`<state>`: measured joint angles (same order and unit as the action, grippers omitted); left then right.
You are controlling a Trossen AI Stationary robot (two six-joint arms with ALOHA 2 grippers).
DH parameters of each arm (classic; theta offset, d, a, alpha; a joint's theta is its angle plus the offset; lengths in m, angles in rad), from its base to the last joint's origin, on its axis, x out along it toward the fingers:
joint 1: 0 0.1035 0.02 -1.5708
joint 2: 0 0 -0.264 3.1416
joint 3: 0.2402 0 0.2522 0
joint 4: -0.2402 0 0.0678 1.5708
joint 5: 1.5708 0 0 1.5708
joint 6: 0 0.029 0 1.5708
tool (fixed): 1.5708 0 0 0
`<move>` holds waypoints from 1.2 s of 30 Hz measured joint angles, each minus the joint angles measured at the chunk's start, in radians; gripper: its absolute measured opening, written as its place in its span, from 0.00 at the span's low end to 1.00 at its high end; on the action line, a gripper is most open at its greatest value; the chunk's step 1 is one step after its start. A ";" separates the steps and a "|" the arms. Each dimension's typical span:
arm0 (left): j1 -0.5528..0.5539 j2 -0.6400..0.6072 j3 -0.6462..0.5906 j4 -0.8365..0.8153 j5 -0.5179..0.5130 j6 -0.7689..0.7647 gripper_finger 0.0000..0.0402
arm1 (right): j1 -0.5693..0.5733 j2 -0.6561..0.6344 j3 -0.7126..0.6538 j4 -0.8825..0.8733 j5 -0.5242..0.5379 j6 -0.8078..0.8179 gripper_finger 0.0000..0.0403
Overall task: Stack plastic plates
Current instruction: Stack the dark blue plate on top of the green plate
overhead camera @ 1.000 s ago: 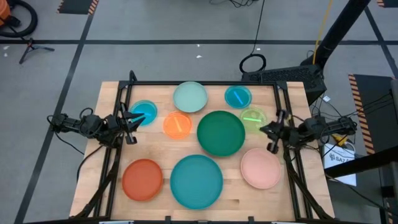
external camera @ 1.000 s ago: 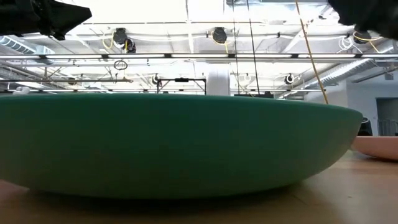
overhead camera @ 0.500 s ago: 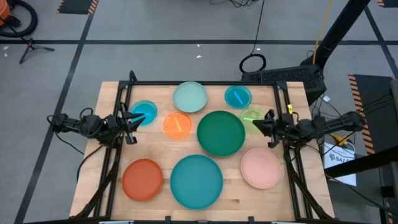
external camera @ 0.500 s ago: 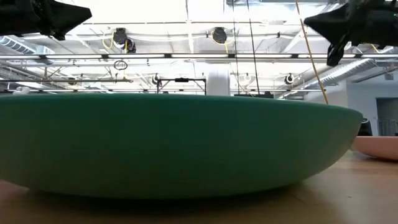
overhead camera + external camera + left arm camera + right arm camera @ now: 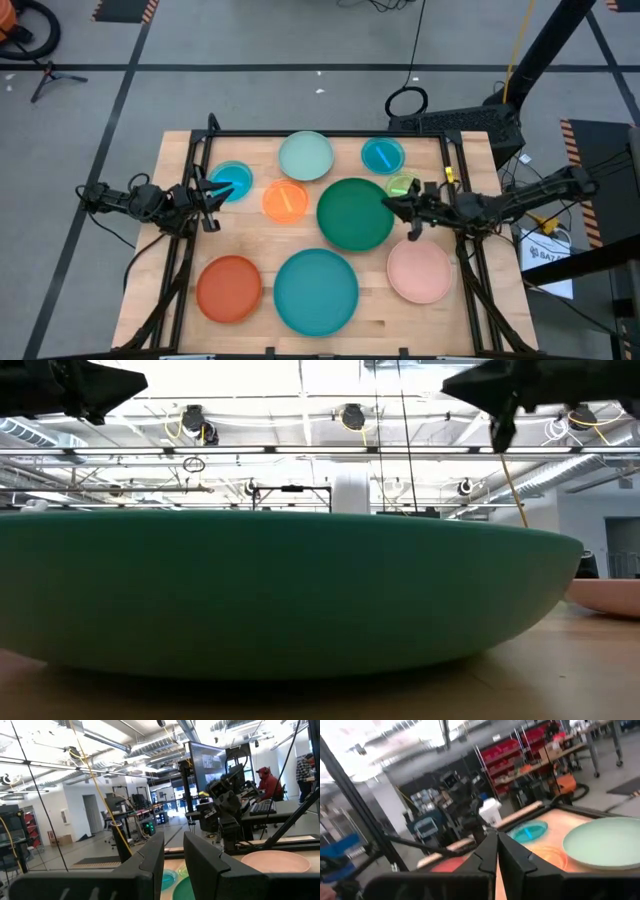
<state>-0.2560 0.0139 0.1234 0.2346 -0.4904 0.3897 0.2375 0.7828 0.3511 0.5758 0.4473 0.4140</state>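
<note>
Nine plastic plates lie flat and apart on the wooden table (image 5: 180,240). At the back are a blue one (image 5: 232,180), pale mint (image 5: 305,156), a second blue (image 5: 382,155) and lime (image 5: 402,185). In the middle are orange (image 5: 285,200) and large dark green (image 5: 355,213). In front are red-orange (image 5: 229,288), large teal (image 5: 316,290) and pink (image 5: 419,270). My left gripper (image 5: 222,190) hovers at the left by the blue plate, narrowly open (image 5: 173,855). My right gripper (image 5: 388,203) is shut (image 5: 496,845), in the air over the dark green plate's right rim.
A black frame (image 5: 330,134) runs along the table's far, left and right edges. The teal plate (image 5: 280,590) fills the low view, with the pink plate (image 5: 610,598) at its right. Bare wood shows between the plates and at the front corners.
My right gripper has gone from the table's right edge toward the middle, past the lime plate to the dark green plate's right rim. It has sunk a little and rolled about its own line, staying shut. No plate has moved.
</note>
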 joint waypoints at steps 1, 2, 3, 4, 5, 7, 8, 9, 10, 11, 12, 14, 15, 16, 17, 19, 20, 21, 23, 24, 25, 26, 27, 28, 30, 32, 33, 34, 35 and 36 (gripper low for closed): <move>0.000 0.000 0.000 0.000 0.000 0.000 0.20 | 0.000 0.026 0.039 -0.046 0.000 0.016 0.03; 0.000 0.000 0.000 -0.002 0.000 0.000 0.20 | 0.000 0.052 0.080 -0.097 0.001 0.040 0.03; 0.000 0.000 0.000 -0.006 0.000 0.000 0.20 | 0.000 0.079 0.122 -0.144 0.001 0.068 0.03; 0.000 0.000 0.000 -0.010 0.000 0.000 0.20 | 0.000 0.108 0.165 -0.188 0.001 0.100 0.03; 0.000 0.000 0.000 -0.016 0.000 -0.001 0.20 | 0.000 0.140 0.203 -0.222 0.001 0.132 0.03; 0.000 0.000 0.000 -0.030 0.000 0.002 0.20 | 0.000 0.209 0.285 -0.269 -0.001 0.170 0.03; 0.000 0.000 0.000 -0.032 0.000 0.009 0.20 | 0.000 0.240 0.324 -0.287 -0.003 0.177 0.03; 0.000 0.000 0.000 -0.032 0.000 0.015 0.20 | 0.000 0.271 0.364 -0.307 -0.004 0.179 0.03; 0.000 0.000 0.000 -0.032 0.000 0.021 0.20 | 0.000 0.300 0.406 -0.328 -0.006 0.179 0.03; 0.000 0.000 0.000 -0.033 0.000 0.022 0.20 | 0.000 0.326 0.448 -0.360 -0.013 0.177 0.03; 0.000 0.000 0.000 -0.034 0.000 0.023 0.20 | -0.001 0.348 0.489 -0.405 -0.031 0.174 0.03; 0.000 0.000 0.000 -0.034 0.000 0.024 0.20 | -0.002 0.389 0.574 -0.528 -0.057 0.173 0.03; 0.000 0.000 0.000 -0.033 0.000 0.025 0.20 | -0.002 0.407 0.614 -0.598 -0.058 0.181 0.03; 0.000 0.000 0.000 -0.032 0.000 0.025 0.20 | -0.003 0.424 0.653 -0.670 -0.056 0.200 0.03; 0.000 0.000 0.000 -0.030 0.000 0.026 0.20 | -0.007 0.440 0.692 -0.744 -0.056 0.230 0.03; 0.000 0.000 0.000 -0.020 0.000 0.038 0.20 | -0.018 0.470 0.769 -0.890 -0.060 0.323 0.03; 0.000 0.000 0.000 -0.020 0.000 0.046 0.20 | -0.027 0.482 0.804 -0.960 -0.060 0.380 0.03; 0.000 0.000 0.000 -0.021 0.000 0.056 0.20 | -0.036 0.492 0.838 -1.025 -0.059 0.440 0.03; 0.000 0.000 0.000 -0.021 0.000 0.070 0.20 | -0.054 0.507 0.891 -1.141 -0.059 0.554 0.03; 0.000 0.000 0.000 -0.021 0.000 0.077 0.20 | -0.062 0.514 0.912 -1.185 -0.068 0.598 0.03; 0.000 0.000 0.000 -0.021 0.000 0.083 0.20 | -0.073 0.519 0.926 -1.220 -0.096 0.633 0.03; 0.000 0.000 0.000 -0.021 0.000 0.085 0.20 | -0.086 0.523 0.937 -1.248 -0.133 0.659 0.03; 0.000 0.000 0.000 -0.020 0.000 0.087 0.20 | -0.100 0.525 0.943 -1.262 -0.166 0.679 0.03; 0.000 0.000 0.000 -0.021 0.000 0.088 0.20 | -0.113 0.525 0.945 -1.267 -0.211 0.696 0.03; 0.000 0.000 0.000 -0.020 0.000 0.099 0.20 | -0.135 0.525 0.945 -1.264 -0.264 0.711 0.03; 0.000 0.000 0.000 -0.020 0.000 0.117 0.20 | -0.151 0.525 0.946 -1.261 -0.293 0.698 0.03; 0.000 0.000 0.000 -0.020 0.000 0.127 0.20 | -0.156 0.525 0.946 -1.262 -0.293 0.685 0.03; 0.000 0.000 0.000 -0.021 0.000 0.137 0.20 | -0.160 0.525 0.946 -1.261 -0.291 0.671 0.03; 0.000 0.000 0.000 -0.020 0.000 0.145 0.20 | -0.165 0.525 0.946 -1.260 -0.285 0.653 0.03; 0.000 0.000 0.000 -0.020 0.000 0.153 0.20 | -0.168 0.525 0.945 -1.260 -0.273 0.633 0.03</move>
<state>-0.2560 0.0136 0.1234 0.2142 -0.4902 0.5428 0.0699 1.3079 1.2965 -0.6840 0.1744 1.0474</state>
